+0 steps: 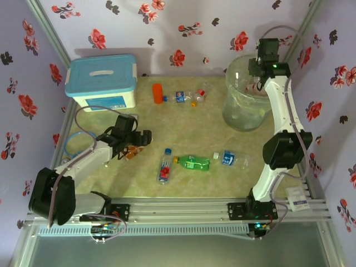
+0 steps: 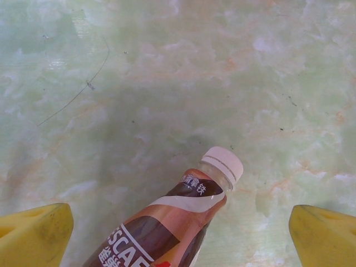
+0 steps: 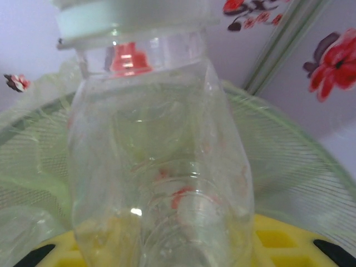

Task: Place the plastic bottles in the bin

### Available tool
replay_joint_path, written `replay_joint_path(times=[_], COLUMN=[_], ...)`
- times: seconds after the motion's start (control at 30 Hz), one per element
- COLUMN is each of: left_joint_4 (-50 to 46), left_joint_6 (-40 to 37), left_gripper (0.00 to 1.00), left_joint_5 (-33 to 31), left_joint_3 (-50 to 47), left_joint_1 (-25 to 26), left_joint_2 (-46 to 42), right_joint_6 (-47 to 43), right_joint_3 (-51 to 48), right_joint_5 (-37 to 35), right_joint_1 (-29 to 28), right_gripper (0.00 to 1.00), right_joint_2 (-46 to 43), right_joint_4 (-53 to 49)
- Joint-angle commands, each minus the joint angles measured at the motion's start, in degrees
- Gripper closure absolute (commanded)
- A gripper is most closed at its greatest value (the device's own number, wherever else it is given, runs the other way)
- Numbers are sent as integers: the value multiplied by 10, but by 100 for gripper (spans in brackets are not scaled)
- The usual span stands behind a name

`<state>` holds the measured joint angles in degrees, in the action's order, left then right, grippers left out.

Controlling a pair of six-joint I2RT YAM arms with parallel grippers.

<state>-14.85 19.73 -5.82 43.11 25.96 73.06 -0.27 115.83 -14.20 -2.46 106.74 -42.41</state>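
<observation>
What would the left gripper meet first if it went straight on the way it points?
Most likely the brown-labelled bottle lying between the open fingers of the left gripper, then the table under it; how near is hard to judge.

Blue-lidded white box [image 1: 102, 83], marbled tabletop [image 1: 233, 183], floral walls [image 1: 128, 33]

We see a pale green marbled table [image 1: 183, 128]. At its far left stands a white box [image 1: 100, 86] with a blue lid, and at far right a round bin [image 1: 236, 111]. Between them lie an orange bottle [image 1: 158, 92] and two clear bottles [image 1: 181, 98]. Nearer us lie a brown bottle [image 2: 167, 222], a red-labelled bottle [image 1: 165, 166], a green bottle [image 1: 193, 162] and a blue-labelled bottle [image 1: 231, 158].
</observation>
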Motion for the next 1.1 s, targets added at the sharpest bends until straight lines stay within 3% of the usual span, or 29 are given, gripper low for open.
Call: replay_joint_path(times=[0.0, 0.33, 0.5, 0.7, 1.07], left_joint_4=[-6, 2, -1, 0, 3], left_joint_6=[-1, -1, 0, 3, -1], left_gripper=[0, 0, 0, 0, 0], left_joint_5=[-6, -6, -6, -8, -5], left_joint_3=[-7, -5, -7, -16, -12], left_joint_1=[-5, -4, -5, -5, -4], left_joint_2=[2, 16, 13, -3, 8], right_joint_6=[7, 15, 15, 13, 1], right_joint_3=[27, 89, 111, 113, 126], right_joint_5=[14, 75, 90, 91, 68], right_joint_1=[10, 24, 28, 30, 30], right_gripper=[62, 56, 42, 28, 22], right_joint_2=[24, 113, 140, 121, 42], right_joint_4=[19, -27, -47, -65, -115])
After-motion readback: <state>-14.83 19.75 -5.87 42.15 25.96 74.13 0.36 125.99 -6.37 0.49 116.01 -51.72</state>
